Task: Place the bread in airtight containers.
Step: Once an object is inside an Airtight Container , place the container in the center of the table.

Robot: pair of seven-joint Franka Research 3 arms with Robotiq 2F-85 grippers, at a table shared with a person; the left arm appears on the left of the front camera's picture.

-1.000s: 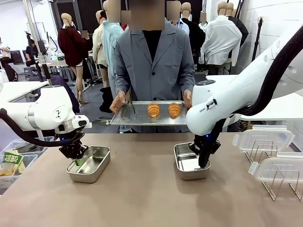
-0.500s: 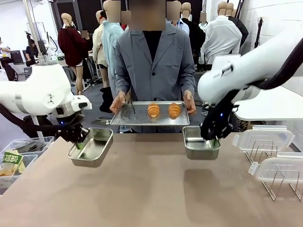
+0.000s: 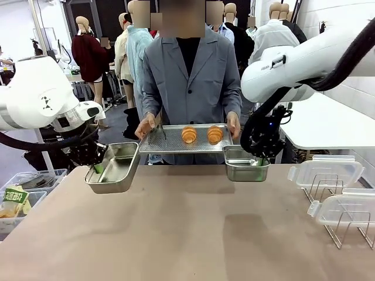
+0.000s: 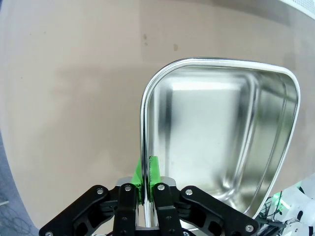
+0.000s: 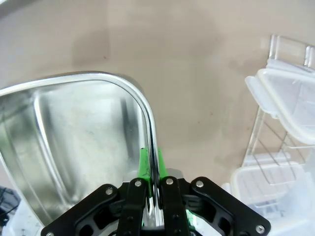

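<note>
Croissants lie on the person's perforated tray. Just below it, left gripper clamps the left tin by its rim, right gripper the right tin; hold both level, mouths up.

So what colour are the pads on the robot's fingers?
Bright green pads, pinching the steel tin by its rim. Clearest in the left wrist view.

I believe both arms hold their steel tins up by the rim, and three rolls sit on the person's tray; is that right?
Not quite: the front view shows two rolls on the tray, not three. The left gripper does hold the left tin by its rim, the right gripper the right tin.
</note>
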